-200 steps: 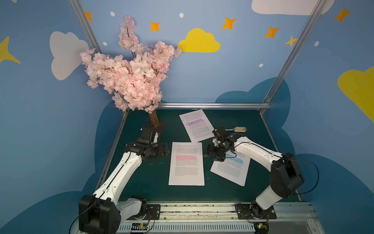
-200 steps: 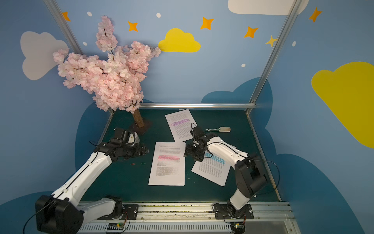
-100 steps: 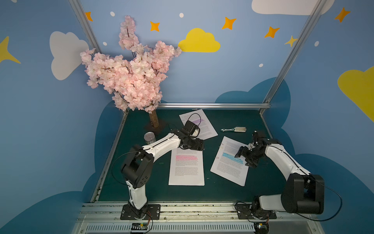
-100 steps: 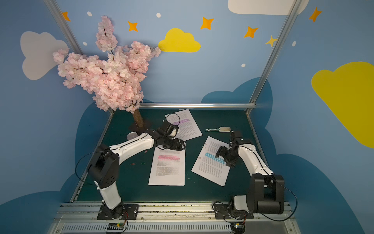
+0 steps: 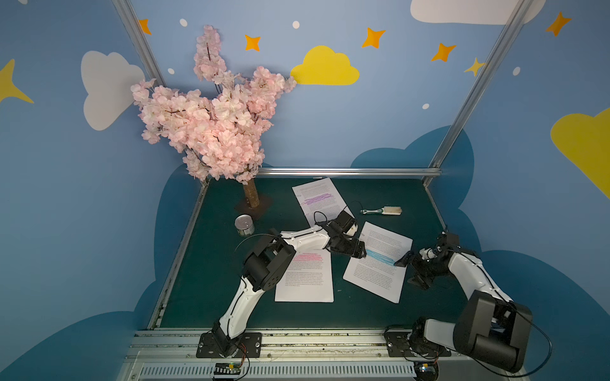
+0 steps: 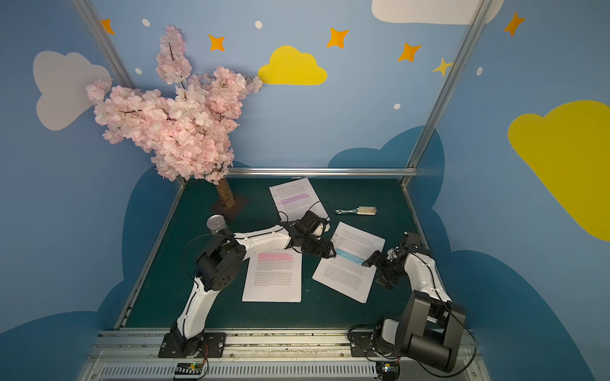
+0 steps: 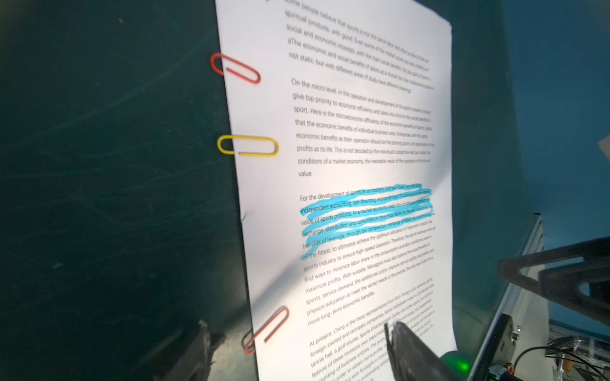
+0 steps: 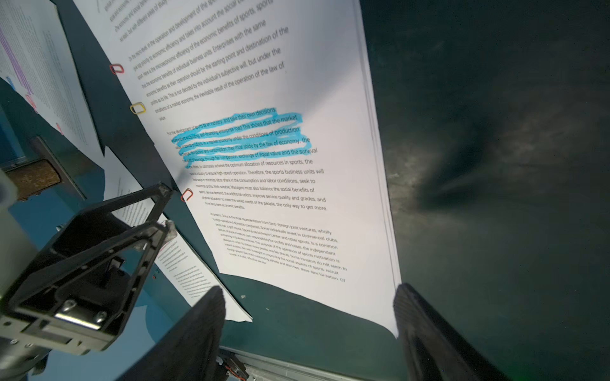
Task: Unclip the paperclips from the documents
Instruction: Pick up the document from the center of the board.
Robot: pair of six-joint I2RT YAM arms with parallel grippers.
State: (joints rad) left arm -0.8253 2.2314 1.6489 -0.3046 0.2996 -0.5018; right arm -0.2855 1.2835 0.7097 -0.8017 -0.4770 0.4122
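- We saw the left gripper (image 5: 359, 253) open, empty, at the blue-banded document's (image 5: 379, 273) clipped edge — seemingly aiming for a red paperclip (image 7: 268, 330).
- The right gripper (image 5: 408, 272) gaped empty opposite, perhaps to steady that document.

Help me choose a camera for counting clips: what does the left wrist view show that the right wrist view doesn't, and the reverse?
Only the left wrist view: the right end effector, beyond the page's unclipped edge. Only the right wrist view: the left end effector, open beside the clipped edge, plus the purple-marked page and a third page. Both: the blue-marked page with a red clip, a yellow clip and a second red clip along one edge, seen larger in the left wrist view.
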